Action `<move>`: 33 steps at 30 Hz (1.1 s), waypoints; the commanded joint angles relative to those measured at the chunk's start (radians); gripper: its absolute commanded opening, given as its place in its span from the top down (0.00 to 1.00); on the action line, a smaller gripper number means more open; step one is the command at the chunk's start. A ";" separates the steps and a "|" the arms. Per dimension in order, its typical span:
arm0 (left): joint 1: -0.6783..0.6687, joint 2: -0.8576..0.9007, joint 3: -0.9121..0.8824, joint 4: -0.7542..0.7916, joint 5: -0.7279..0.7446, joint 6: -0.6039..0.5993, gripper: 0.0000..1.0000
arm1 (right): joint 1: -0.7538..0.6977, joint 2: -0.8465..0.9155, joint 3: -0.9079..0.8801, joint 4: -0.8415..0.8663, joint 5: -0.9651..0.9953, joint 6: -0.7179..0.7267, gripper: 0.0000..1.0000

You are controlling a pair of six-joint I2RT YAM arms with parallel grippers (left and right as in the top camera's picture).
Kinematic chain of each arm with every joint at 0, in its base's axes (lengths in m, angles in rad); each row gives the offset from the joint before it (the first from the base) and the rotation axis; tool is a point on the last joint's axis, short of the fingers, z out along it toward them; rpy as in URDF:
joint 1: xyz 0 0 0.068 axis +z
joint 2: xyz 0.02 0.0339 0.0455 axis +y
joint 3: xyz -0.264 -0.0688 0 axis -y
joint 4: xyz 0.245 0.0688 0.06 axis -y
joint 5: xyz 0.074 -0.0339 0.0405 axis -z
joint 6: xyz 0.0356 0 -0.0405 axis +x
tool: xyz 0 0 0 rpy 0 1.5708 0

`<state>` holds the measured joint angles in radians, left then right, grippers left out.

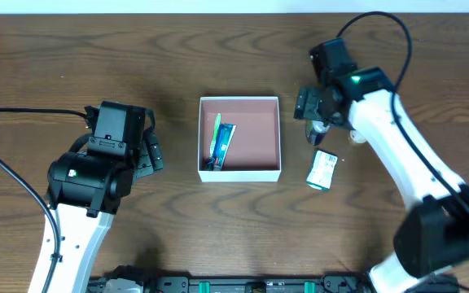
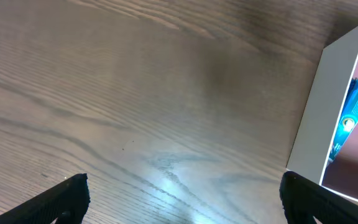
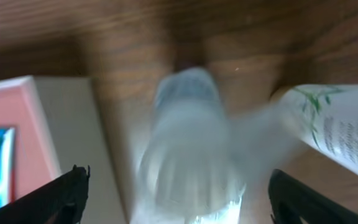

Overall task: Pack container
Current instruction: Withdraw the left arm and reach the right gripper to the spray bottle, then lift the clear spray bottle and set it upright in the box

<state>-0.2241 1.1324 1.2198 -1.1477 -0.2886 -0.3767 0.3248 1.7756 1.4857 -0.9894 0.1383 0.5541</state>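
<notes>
The table (image 1: pixel 72 49) is dark brown wood with a strong, wavy grain, and a pale strip runs beyond its far edge. The light above leaves a soft glare patch on the boards in front of the left claw (image 2: pixel 185 193). A black cable (image 1: pixel 31 111) trails across the left side of the surface to the left arm.

The container (image 1: pixel 239 172) sits in the middle of the table, square to its edges, between the two arms. Inside it, along the left wall, a blue-green tube (image 1: pixel 223 145) and a thin green stick (image 1: pixel 216 130) lie side by side on the pink-brown floor.

The left claw hovers over plain wood just left of the container, its fingers spread wide with nothing between them. The right claw (image 3: pixel 176 193) hangs just off the container's right wall, also spread wide, with a small clear bottle (image 3: pixel 188 130) between its fingers. That view is blurred, and I cannot tell whether either finger touches the bottle. A green-and-white carton (image 1: pixel 322 169) lies on the wood just beside the bottle, apart from the container.
</notes>
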 commanded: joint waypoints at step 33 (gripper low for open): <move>0.004 0.002 0.005 -0.003 -0.012 0.009 0.02 | 0.055 -0.347 0.021 -0.017 -0.008 -0.046 0.70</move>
<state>-0.2241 1.1324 1.2198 -1.1477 -0.2882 -0.3767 0.3397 1.5593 1.4876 -1.0126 0.1787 0.5140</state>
